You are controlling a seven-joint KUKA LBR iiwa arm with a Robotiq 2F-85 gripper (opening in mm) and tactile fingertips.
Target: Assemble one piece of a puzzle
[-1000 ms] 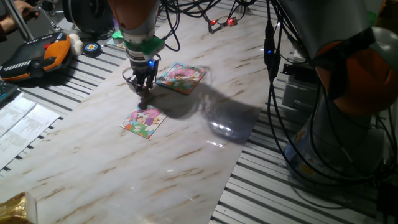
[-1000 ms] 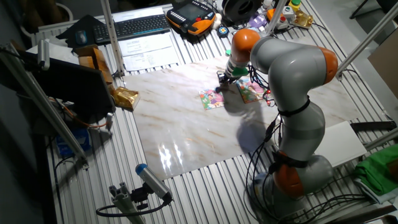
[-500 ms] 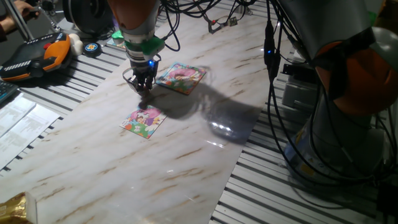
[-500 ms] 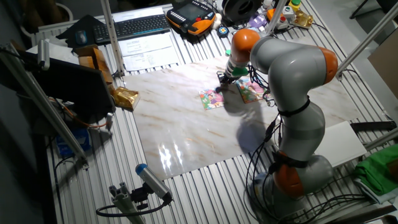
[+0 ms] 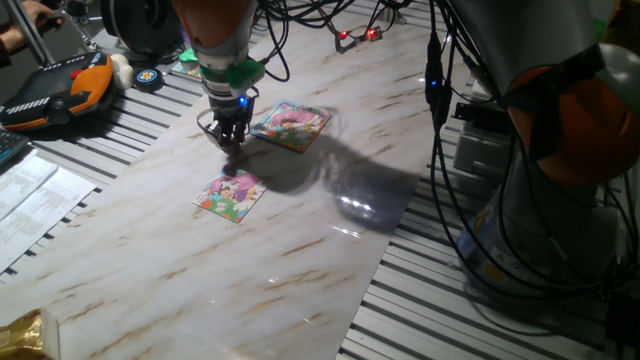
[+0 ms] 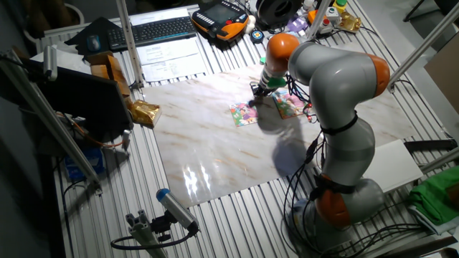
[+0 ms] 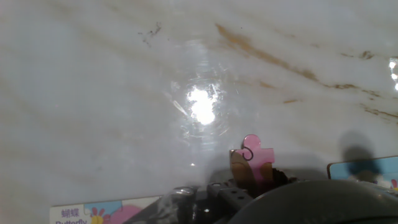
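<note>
My gripper (image 5: 231, 146) hangs over the marble table between the two boards, just above the tabletop. In the hand view its fingers are shut on the piece (image 7: 252, 155), a tiny pink-printed piece with tan-brown cardboard sides. The puzzle (image 5: 231, 195) is a small square cartoon board lying flat just in front of the gripper; it also shows in the other fixed view (image 6: 244, 113). A printed board edge (image 7: 106, 211) shows at the hand view's bottom left. The fingertips themselves are mostly hidden.
A larger square board with a pink centre (image 5: 290, 124) lies to the right behind the gripper. An orange-and-black pendant (image 5: 55, 90) and papers (image 5: 30, 195) lie at the left. Cables (image 5: 440, 110) hang at the right. A gold foil bag (image 6: 142, 112) sits at the table's edge.
</note>
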